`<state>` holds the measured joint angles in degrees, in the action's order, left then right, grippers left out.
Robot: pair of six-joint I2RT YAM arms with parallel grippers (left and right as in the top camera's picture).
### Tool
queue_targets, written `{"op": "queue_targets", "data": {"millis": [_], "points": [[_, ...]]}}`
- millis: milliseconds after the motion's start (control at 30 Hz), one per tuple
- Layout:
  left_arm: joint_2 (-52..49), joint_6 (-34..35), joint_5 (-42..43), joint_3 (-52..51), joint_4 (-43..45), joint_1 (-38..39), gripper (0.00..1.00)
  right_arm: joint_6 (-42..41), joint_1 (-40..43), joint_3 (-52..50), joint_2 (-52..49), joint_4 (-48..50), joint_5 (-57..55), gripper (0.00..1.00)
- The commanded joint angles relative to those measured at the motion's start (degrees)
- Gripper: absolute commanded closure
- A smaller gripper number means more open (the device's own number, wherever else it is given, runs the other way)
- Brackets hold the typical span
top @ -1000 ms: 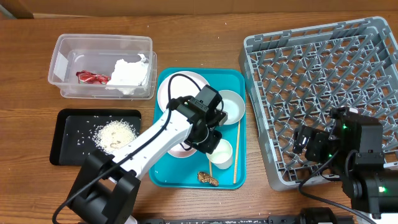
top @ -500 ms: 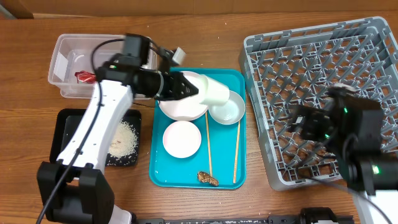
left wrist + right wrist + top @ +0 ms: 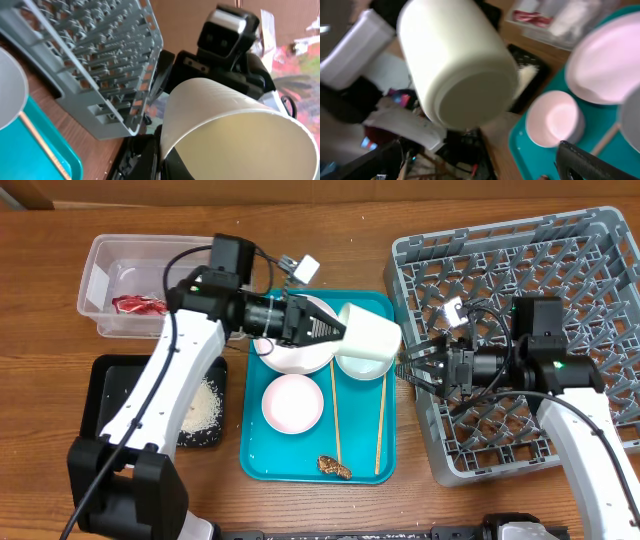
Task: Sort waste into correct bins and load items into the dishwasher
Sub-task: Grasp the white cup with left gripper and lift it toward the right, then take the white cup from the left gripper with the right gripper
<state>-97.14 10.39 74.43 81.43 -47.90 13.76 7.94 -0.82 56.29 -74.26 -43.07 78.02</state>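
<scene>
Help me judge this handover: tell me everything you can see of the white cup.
The white cup is a plain, smooth, matte tumbler with no handle, slightly tapered, plastic by its look, and empty inside. It hangs in the air on its side. Its mouth is toward the left gripper, which is shut on its rim, and its flat base faces the open right gripper. From overhead it sits above the teal tray's right side, over a pale bowl. Nothing else visibly touches it.

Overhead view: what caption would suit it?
Left jaws hold a white cup sideways above the teal tray, facing open right jaws.
</scene>
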Motion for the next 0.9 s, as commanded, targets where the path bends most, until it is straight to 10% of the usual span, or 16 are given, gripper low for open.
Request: {"op": "queue_targets", "data": {"millis": [0,300,567,867], "points": [[-0.70,0.39,1.99,0.70,0.48,1.77,0.96,4.26,0.13,1.20,0.20,1.57,10.01,0.00],[-0.70,3.54,-1.14,0.70,2.91,5.29,0.96,4.24,0.13,1.20,0.20,2.36,10.21,0.03],[-0.70,5.11,-1.40,0.70,5.27,6.54,0.96,4.26,0.13,1.20,0.20,2.54,10.16,0.34],[-0.70,5.33,-1.38,0.70,4.61,6.54,0.96,4.04,0.15,1.20,0.20,3.93,10.12,0.26]]}}
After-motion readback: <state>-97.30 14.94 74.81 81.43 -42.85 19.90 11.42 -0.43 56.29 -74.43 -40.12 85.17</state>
